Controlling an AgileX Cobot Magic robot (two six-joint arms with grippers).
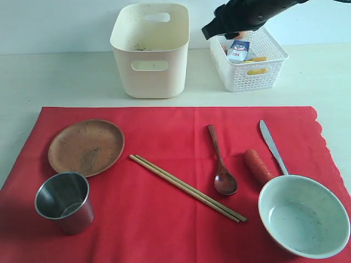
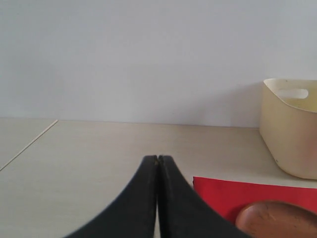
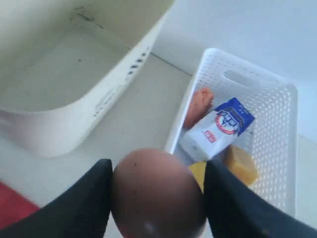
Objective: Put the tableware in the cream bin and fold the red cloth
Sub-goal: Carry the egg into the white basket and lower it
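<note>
The red cloth (image 1: 164,219) lies flat across the table front. On it sit the wooden plate (image 1: 86,147), the steel cup (image 1: 64,201), the chopsticks (image 1: 186,187), the dark spoon (image 1: 220,161), the knife (image 1: 272,146) and the pale bowl (image 1: 303,215). The cream bin (image 1: 151,82) stands behind the cloth with no tableware in it. My right gripper (image 3: 158,166) is shut on a brown egg (image 3: 157,198), hanging at the near rim of the white basket (image 3: 277,148). My left gripper (image 2: 158,158) is shut on nothing, high over bare table beside the cloth's corner (image 2: 237,196).
A sausage (image 1: 258,166) lies on the cloth between spoon and knife, touching the bowl. The lattice basket (image 1: 247,76) right of the bin holds a milk carton (image 3: 218,129), cheese (image 3: 241,163), something yellow and an orange item (image 3: 198,106).
</note>
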